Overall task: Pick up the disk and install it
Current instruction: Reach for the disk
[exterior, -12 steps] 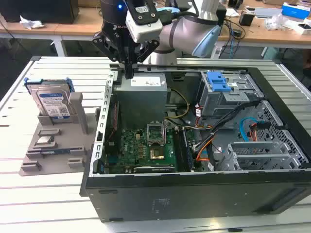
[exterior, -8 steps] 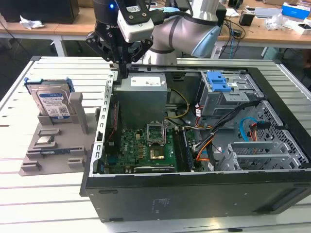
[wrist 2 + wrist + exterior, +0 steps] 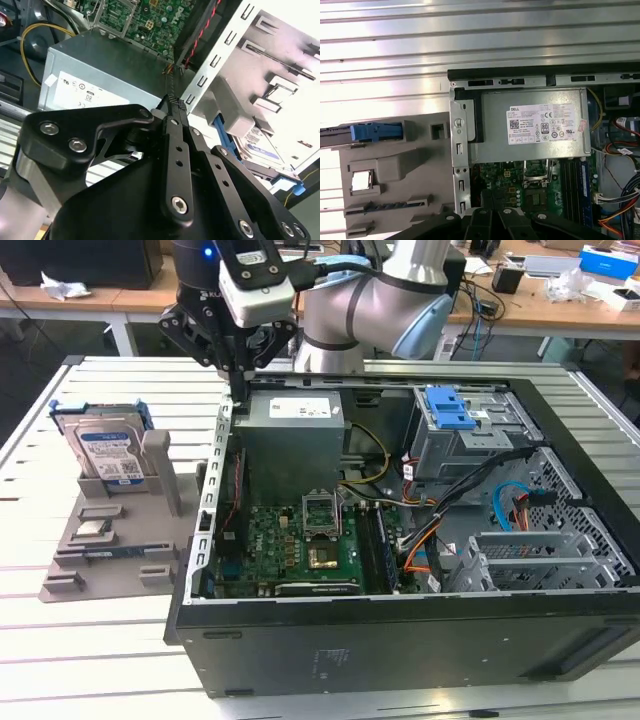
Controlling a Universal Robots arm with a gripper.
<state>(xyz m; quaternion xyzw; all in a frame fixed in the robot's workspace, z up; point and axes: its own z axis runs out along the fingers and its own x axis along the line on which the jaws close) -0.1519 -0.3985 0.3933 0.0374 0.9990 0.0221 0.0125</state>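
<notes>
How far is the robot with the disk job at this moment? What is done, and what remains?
Nothing looks done yet: the disk stands upright in the grey holder, outside the computer case. In hand: nothing; the gripper hangs shut over the case's edge, beside the power supply. Left: both picking up the disk and installing it.

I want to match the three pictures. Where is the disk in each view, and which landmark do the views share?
Exterior view: the disk stands upright in the grey holder, at the exterior view's left of the computer case.
Second wrist view: disk lies beyond the case's slotted wall, label showing.
First wrist view: disk seen edge-on, blue frame toward the case.
Shared landmark: the power supply with its white sticker.
</notes>
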